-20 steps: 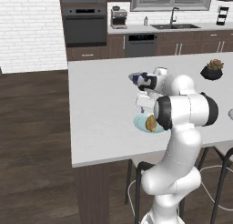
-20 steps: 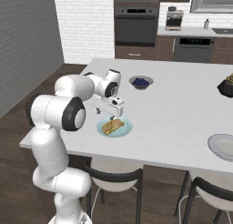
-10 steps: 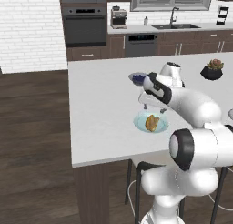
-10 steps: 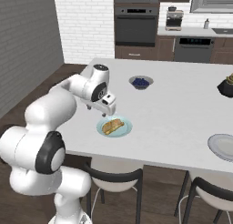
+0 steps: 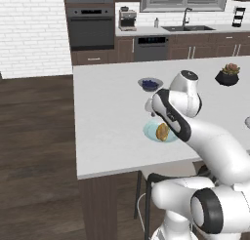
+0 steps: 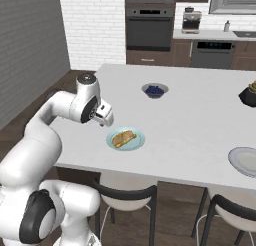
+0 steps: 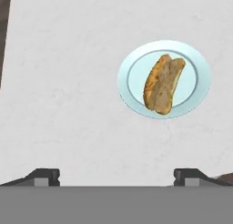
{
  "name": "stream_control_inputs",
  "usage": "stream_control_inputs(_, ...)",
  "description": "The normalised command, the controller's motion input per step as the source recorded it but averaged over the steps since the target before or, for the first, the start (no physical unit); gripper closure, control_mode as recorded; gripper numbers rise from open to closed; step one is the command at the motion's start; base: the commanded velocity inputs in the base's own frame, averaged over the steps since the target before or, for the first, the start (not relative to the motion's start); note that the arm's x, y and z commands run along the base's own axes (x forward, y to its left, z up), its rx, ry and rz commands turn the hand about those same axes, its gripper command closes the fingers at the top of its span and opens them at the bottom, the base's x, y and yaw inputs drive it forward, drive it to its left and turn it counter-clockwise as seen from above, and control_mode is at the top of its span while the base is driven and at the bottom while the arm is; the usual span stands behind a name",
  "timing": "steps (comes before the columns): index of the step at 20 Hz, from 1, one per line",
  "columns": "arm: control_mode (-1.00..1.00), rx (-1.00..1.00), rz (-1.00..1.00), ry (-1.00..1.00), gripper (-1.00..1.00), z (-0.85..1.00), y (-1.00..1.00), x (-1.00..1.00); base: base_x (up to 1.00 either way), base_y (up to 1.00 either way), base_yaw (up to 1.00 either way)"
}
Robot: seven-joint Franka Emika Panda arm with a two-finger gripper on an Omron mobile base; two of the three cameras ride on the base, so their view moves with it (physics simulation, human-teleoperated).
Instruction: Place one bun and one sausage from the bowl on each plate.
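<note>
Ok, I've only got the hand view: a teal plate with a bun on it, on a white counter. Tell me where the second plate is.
Observer: The light grey plate sits near the front edge of the counter, far right of the teal plate in the right base view.
Operator: Give me what lies beyond the teal plate.
Observer: A small bowl of blue berries, further back on the counter.
Operator: Now place the pincer against the plate.
Observer: The pincer hangs open above the counter, just left of the teal plate in that view, holding nothing.
</note>
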Motion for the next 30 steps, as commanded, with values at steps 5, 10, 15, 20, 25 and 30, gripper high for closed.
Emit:
stream_control_inputs(5, 1.00, -0.01, 0.00, 0.00, -1.00, -0.02, 0.04, 0.00, -0.45, -0.55, -0.15)
stream_control_inputs(10, 1.00, 0.00, 0.00, 0.00, -1.00, 0.00, 0.00, 0.00, -0.40, -1.00, -0.22)
stream_control_inputs(15, 1.00, 0.00, 0.00, 0.00, -1.00, 0.00, 0.00, 0.00, 0.00, -1.00, -0.20)
stream_control_inputs(20, 1.00, 0.00, 0.00, 0.00, -1.00, 0.00, 0.00, 0.00, 0.00, -1.00, -0.21)
stream_control_inputs(25, 1.00, 0.00, 0.00, 0.00, -1.00, 0.00, 0.00, 0.00, 0.15, -1.00, -0.07)
stream_control_inputs(30, 1.00, 0.00, 0.00, 0.00, -1.00, 0.00, 0.00, 0.00, 0.64, -0.90, 0.16)
